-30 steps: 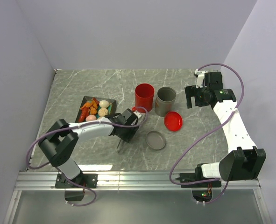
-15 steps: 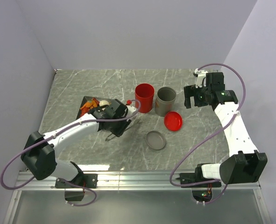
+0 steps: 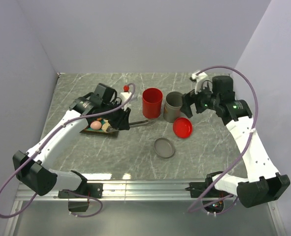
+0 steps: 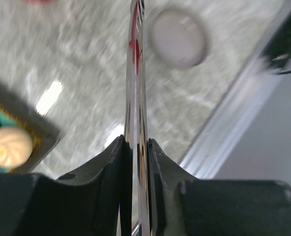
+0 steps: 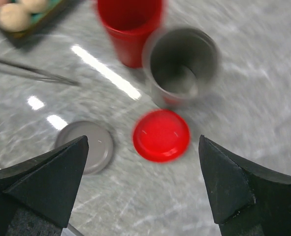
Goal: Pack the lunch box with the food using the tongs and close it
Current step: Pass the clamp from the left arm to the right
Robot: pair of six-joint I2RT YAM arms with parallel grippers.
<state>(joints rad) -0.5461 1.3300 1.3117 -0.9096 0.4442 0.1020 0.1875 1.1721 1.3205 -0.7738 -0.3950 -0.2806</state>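
Note:
My left gripper (image 3: pixel 119 122) is shut on the grey metal tongs (image 3: pixel 140 124), with both slim arms pressed together between its fingers (image 4: pixel 116 157). It hangs over the tray's right edge, and the tongs (image 4: pixel 137 73) point right, toward the base of the red lunch box (image 3: pixel 152 102). The lunch box (image 5: pixel 129 27) stands upright and open, its red lid (image 3: pixel 182 127) lying on the table to the right. Food shows in the tray: a pink ball (image 3: pixel 95 125) and beige balls (image 4: pixel 7 146). My right gripper (image 5: pixel 143 142) hangs open above the red lid (image 5: pixel 161 135), holding nothing.
A grey cup (image 3: pixel 174 106) stands just right of the lunch box, and its grey lid (image 3: pixel 164 147) lies nearer the front. The dark tray (image 3: pixel 112 133) with a teal inside is mostly hidden under my left arm. Walls close off the left, back and right.
My left gripper closed on the tongs and lifted them almost straight up. The right gripper moved left toward the grey cup and red lid, still open.

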